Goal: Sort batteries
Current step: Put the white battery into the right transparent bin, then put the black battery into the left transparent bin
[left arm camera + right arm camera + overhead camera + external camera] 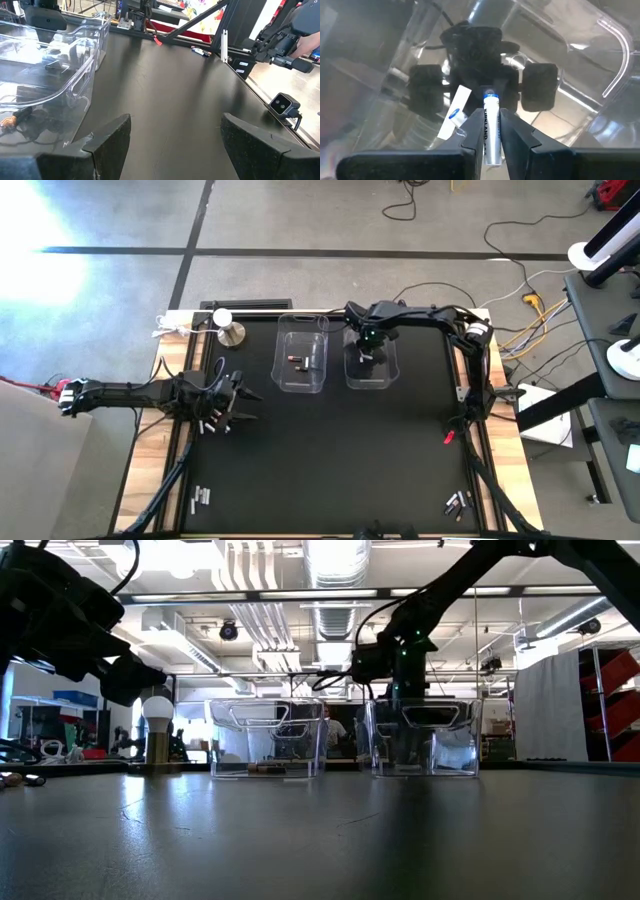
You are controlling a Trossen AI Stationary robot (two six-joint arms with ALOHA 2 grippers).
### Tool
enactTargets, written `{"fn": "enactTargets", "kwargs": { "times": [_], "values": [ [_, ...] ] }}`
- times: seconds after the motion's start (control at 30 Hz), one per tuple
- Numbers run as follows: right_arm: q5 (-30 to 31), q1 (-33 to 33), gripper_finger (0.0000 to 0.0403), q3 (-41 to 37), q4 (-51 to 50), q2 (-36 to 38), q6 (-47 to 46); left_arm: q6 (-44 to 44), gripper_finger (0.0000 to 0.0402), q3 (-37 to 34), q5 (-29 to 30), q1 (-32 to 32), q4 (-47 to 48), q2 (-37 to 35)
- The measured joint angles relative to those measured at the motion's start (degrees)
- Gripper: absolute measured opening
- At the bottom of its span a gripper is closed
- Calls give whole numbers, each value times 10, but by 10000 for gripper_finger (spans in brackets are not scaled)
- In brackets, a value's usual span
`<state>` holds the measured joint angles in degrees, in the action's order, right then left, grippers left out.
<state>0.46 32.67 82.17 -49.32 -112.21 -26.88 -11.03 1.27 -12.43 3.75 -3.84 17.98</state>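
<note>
Two clear plastic bins stand side by side at the table's far middle. The left bin [303,352] holds a few dark batteries [298,361]. My right gripper [368,350] reaches down into the right bin [370,370], shut on a white battery [491,135]. Another white battery [455,112] lies on that bin's floor. Loose batteries lie near the front left [203,498], near the front right [458,502], and beside my left gripper [228,402]. That gripper waits open at the table's left with nothing between its fingers [112,137]. My right gripper pinches the white battery's long sides [487,125] between its two fingers. The fingers point down from above and the battery lies along them, its free end [490,97] sticking out past the tips. It hangs upright inside the right bin, above the floor.
A silver knob-like stand with a white ball [228,330] is at the far left, next to the left bin. A red item [449,437] lies at the right edge. The black mat's middle [340,450] is bare.
</note>
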Motion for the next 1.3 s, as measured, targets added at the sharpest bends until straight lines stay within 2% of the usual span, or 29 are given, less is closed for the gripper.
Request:
{"fn": "enactTargets", "kwargs": {
  "times": [0.43,0.63,0.77,1.0,1.07,1.13,1.23,1.3],
  "values": [
    [-6,-4,16,19,-27,-1,-21,0,284,0,0,0,0,0],
    [-7,-7,13,21,-34,7,-21,0,284,0,0,0,0,0],
    [-5,-16,13,38,-61,27,-15,0,284,0,0,0,0,0],
    [0,-64,13,47,-91,103,-3,0,284,0,0,0,0,0],
    [31,-91,13,44,-92,126,-2,0,284,0,0,0,0,0],
    [92,-131,13,37,-92,148,-6,0,284,0,0,0,0,0],
    [161,-206,13,18,-92,175,-22,0,284,0,0,0,0,0],
    [186,-260,13,6,-93,189,-43,0,284,0,0,0,0,0]
  ]
}}
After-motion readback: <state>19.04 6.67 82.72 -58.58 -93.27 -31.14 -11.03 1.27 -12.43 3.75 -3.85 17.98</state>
